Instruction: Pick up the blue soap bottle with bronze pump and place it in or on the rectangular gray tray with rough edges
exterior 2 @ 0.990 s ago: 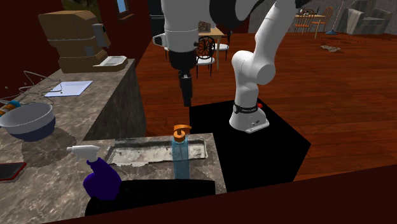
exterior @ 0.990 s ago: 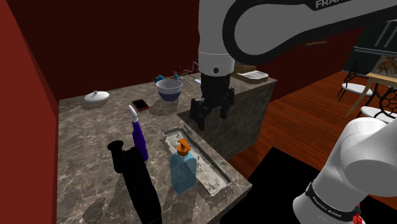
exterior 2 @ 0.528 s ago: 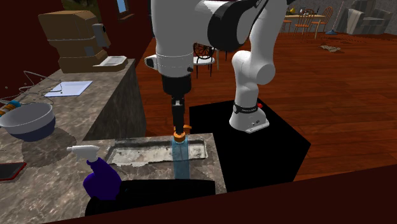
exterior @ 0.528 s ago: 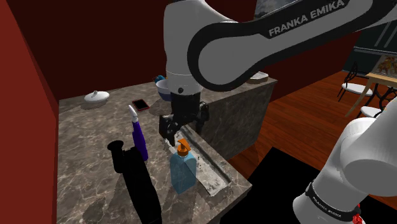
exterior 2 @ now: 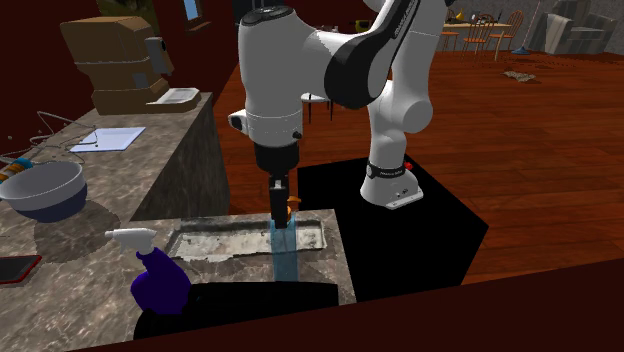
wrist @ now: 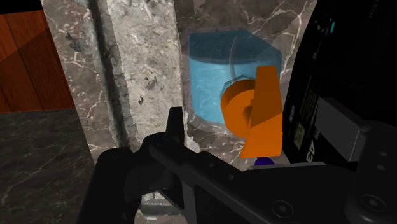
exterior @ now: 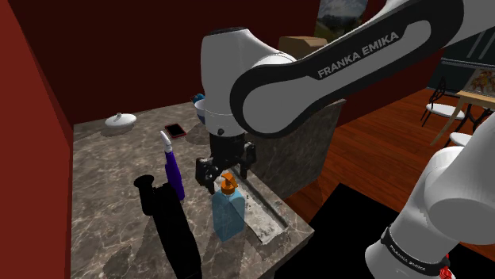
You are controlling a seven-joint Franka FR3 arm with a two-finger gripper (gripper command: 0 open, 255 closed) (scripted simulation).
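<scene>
Fingers open, straddling the orange pump, gripping nothing. You want them lower, centred on the neck of the blue bottle, before closing; tray lies just beside.

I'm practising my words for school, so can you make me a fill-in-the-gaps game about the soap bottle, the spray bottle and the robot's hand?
1. The pump on the soap bottle is coloured ____.
2. The soap bottle stands on the counter, beside the long grey ____.
3. The spray bottle is coloured ____.
4. The gripper has its fingers ____, one on each side of the pump.

Missing words: orange; tray; purple; open.
</scene>
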